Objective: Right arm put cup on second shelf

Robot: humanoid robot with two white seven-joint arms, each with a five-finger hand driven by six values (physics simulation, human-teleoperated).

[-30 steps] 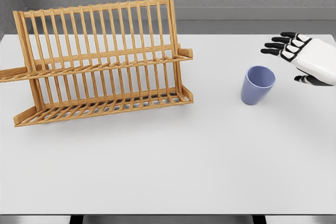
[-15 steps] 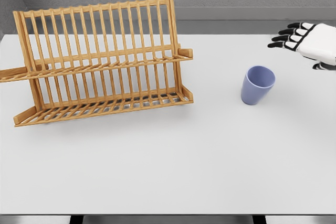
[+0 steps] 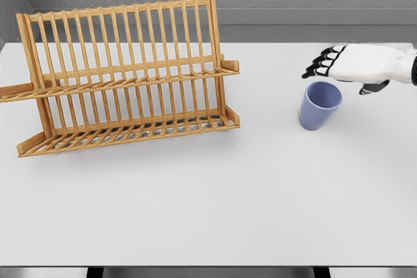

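A lavender-blue cup stands upright on the white table, right of the middle. My right hand hovers just above and behind the cup's rim, palm down, with its black-tipped fingers spread and holding nothing. It does not touch the cup. A wooden two-tier dish rack stands on the left half of the table, its upper shelf a row of slats about halfway up. The left arm is out of view.
A grey wall runs behind the table's far edge. Between the rack's right end and the cup lies bare tabletop.
My right hand has swung left and slightly down from the far right edge, turning palm down, and now hangs just over the cup. The cup and rack have not moved.
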